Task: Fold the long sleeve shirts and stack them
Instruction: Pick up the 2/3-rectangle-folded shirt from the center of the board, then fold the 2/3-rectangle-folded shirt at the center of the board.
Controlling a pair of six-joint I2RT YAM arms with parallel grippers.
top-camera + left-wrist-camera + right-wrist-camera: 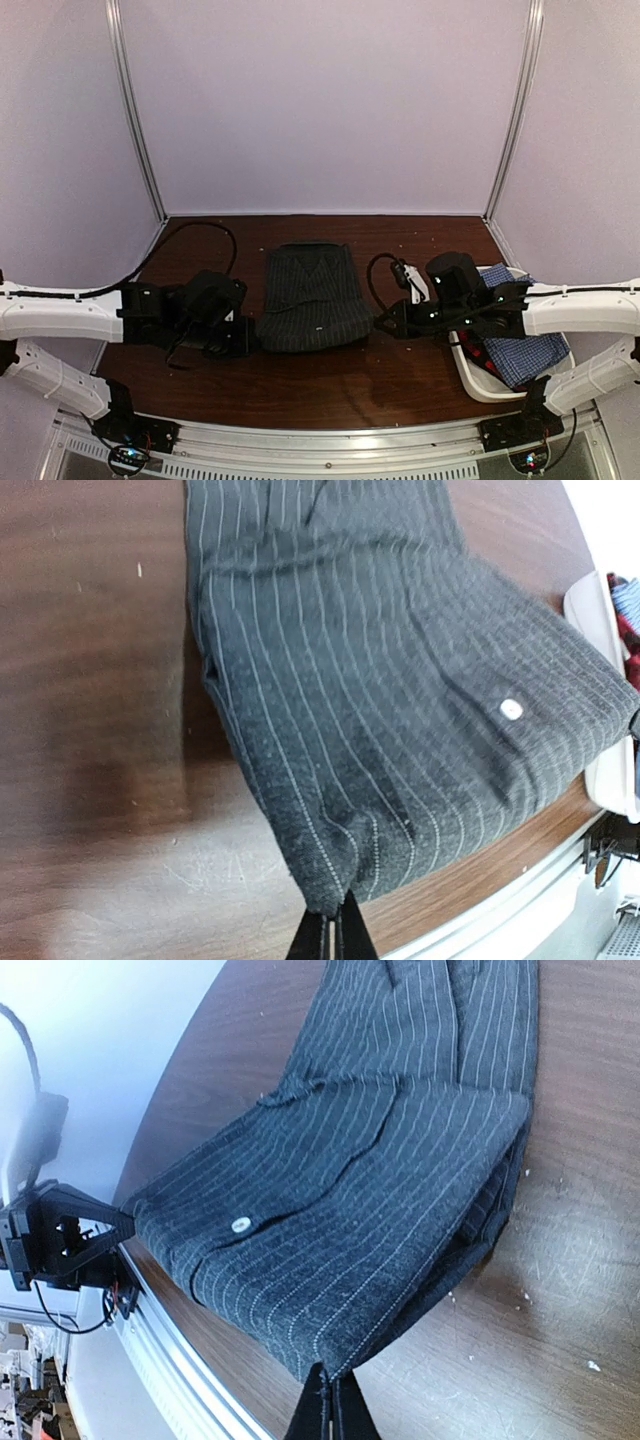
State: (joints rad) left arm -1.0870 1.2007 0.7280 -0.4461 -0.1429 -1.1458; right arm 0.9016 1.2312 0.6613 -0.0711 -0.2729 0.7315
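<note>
The left hand [330,932] is clenching tight on one near corner of the black pinstripe shirt [400,680], and the right hand [325,1400] is pinching the other near corner. Both sets of jaws are closed flat on cloth.

The shirt is lying mid-counter between the two arms, already doubled into several layers, with a white button [511,709] showing on top. This looks like a late fold or a tidy-up of the bundle.

To do it well, both hands should be lifting together, level and at one pace, so the near edge is travelling as a straight line. Every layer at each corner needs to be caught, because the right wrist view is showing loose plies gaping along the side. Pulling outward would be dragging the bundle across the brown counter [90,680] and opening it.

Off to the right, the white tub [487,386] is sitting at the counter's edge. It is holding the blue-white check shirt [525,350], crumpled, with the red-and-dark shirt [468,352] peeking beside it. Both are waiting unfolded.
</note>
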